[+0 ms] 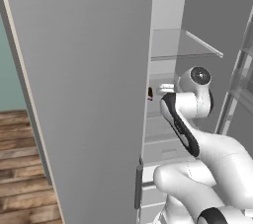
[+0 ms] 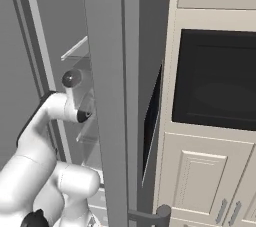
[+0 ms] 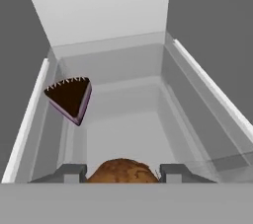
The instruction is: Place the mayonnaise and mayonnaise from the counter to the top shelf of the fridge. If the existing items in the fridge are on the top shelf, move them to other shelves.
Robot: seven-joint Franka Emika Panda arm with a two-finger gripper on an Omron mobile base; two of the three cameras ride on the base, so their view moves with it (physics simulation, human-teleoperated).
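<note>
Inside the fridge (image 3: 113,16), end effector (image 3: 122,172) clamped on orange-brown ball (image 3: 122,170), dark wedge (image 3: 70,97) near left wall, open shelf room ahead.

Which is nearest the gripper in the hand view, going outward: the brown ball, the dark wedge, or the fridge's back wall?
1. Orange-brown ball, between the tips of the gripper.
2. Dark pink-edged wedge, farther in, on the left.
3. Fridge back wall, farthest, at the top.
</note>
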